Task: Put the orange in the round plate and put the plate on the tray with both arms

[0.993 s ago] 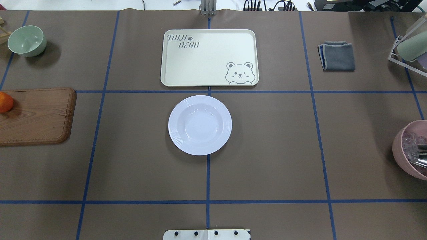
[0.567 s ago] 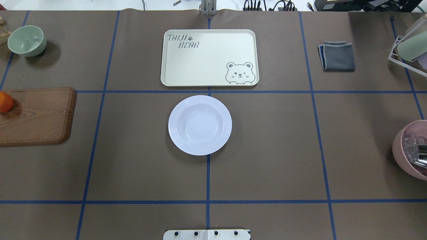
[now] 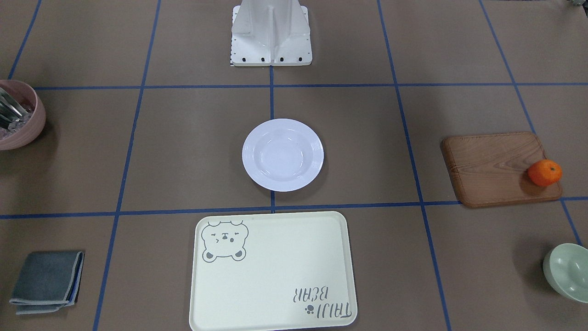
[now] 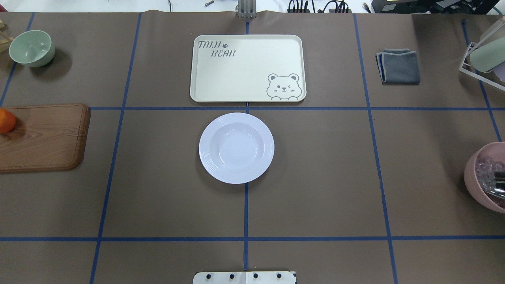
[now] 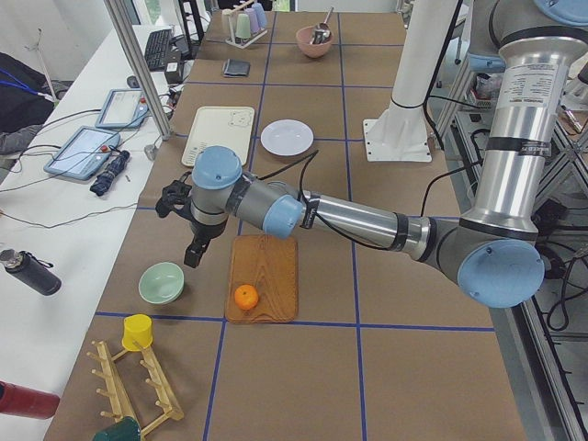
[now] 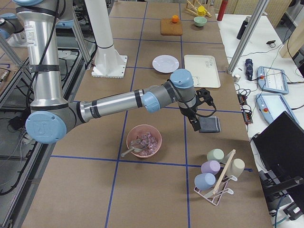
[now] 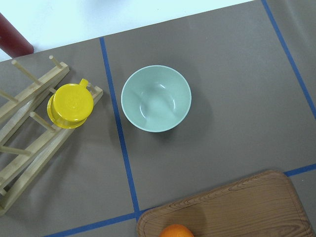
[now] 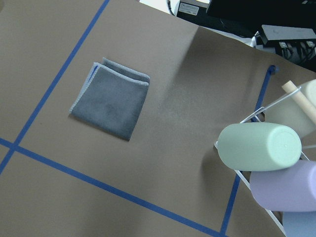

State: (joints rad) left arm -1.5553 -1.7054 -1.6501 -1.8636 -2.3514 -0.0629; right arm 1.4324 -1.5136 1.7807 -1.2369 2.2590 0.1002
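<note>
The orange [image 3: 545,173] rests on the outer end of a brown wooden board [image 3: 498,168], at the left edge of the overhead view [image 4: 6,120]. The round white plate [image 4: 236,148] sits mid-table with nothing in it. Just beyond it lies the cream bear tray [image 4: 244,75], also holding nothing. My left gripper [image 5: 191,255] hangs above the table between the board and a green bowl, apart from the orange [image 5: 244,296]. My right gripper [image 6: 194,124] hovers beside a grey cloth. Both show only in the side views, and both are open.
A pale green bowl [image 4: 31,48] stands at the far left. On the right are the folded grey cloth [image 4: 399,66], a pink bowl [image 4: 487,177] with utensils, and a wire rack of cups [image 8: 266,148]. A yellow cup [image 7: 70,104] sits on a wooden rack.
</note>
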